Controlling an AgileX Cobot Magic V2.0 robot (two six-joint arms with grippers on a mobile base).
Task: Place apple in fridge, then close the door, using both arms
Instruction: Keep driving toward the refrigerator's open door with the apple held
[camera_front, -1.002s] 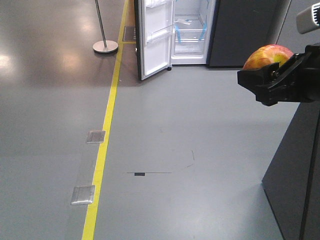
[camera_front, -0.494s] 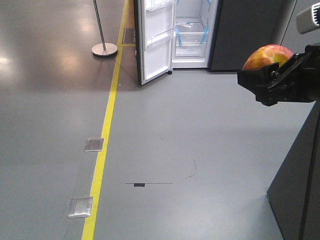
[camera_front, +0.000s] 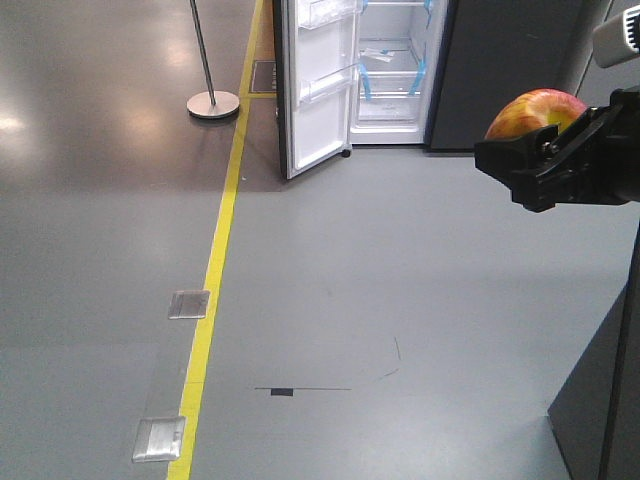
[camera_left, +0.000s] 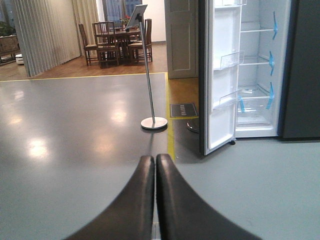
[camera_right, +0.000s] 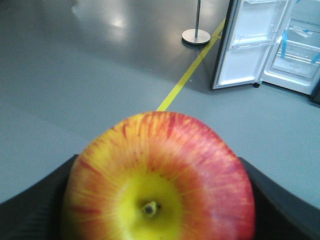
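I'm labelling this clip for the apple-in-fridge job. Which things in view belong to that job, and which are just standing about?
Belong to the job:
apple, clamped in the right gripper
fridge, standing open
door, swung wide
left gripper, shut and empty

Just standing about:
stanchion pole
yellow floor line
metal floor plates
dining chairs, far behind
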